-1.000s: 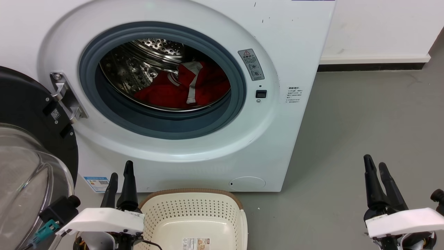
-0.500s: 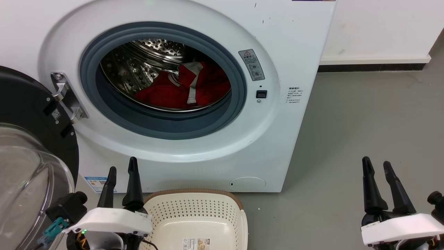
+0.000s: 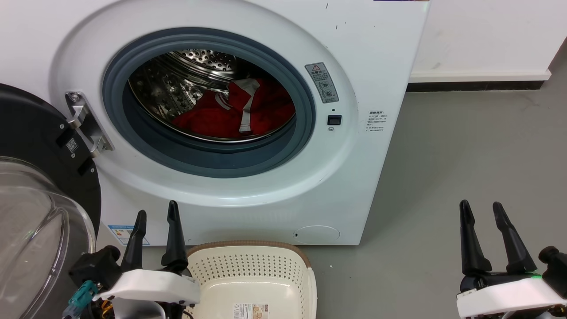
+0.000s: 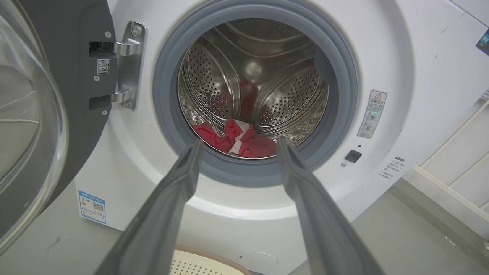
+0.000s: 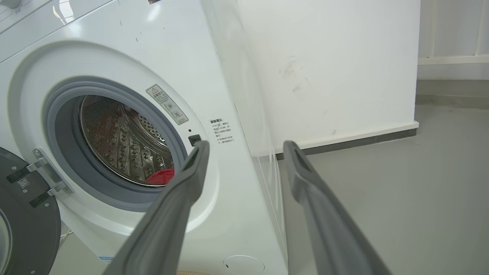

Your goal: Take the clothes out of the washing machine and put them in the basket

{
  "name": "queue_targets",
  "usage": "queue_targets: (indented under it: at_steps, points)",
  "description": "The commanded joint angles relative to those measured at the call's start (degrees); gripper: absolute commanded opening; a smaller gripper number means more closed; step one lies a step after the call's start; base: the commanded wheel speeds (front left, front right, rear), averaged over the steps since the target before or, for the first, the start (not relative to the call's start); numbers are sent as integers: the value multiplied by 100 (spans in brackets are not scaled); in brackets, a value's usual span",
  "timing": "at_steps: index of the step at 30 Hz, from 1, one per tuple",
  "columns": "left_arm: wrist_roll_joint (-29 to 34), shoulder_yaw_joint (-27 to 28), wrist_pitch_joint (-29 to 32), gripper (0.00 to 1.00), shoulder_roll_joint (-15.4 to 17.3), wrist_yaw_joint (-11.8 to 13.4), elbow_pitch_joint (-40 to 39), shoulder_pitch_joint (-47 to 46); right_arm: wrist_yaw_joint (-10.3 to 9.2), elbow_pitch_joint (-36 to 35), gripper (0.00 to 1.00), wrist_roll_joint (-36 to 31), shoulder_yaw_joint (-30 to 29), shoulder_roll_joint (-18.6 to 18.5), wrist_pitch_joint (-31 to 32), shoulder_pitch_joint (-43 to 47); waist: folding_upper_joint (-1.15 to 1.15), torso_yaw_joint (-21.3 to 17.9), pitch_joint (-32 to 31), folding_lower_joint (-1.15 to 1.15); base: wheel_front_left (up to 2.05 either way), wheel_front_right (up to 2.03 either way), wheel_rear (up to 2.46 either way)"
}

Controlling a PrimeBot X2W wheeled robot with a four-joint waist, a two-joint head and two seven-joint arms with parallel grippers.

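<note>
Open washing machine [image 3: 367, 66] with red clothes [image 3: 241, 110] inside; both grippers sit below it, empty.
The clothes lie heaped on the drum's floor, right of centre. The left gripper [image 3: 157, 209], fingers spread wide, stands by the basket's [image 3: 248, 243] left edge below the porthole, aimed up into it. It is nearer than the right gripper [image 3: 481, 204], equally wide, beyond the machine's right corner.
</note>
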Motion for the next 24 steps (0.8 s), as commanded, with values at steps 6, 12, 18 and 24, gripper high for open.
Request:
queue_targets:
  at_steps: [6,12,18,24]
  points:
    - [468,-53,-122,100,44,63,-132,58,0,-197,100,-505,19,-26,-132,73,0,-9,0,0,0,0,0]
    - [787,-91,-204,100,39,48,-193,80,0,-318,100,-805,4,-26,-216,101,0,-12,11,0,0,0,0]
    - [1089,-103,-277,100,22,33,-227,121,0,-442,100,-1027,-30,-25,-295,150,0,-10,18,0,0,0,0]
    - [1379,-112,-355,100,-2,28,-241,176,0,-502,100,-1258,-35,-25,-371,205,0,4,24,0,0,0,0]
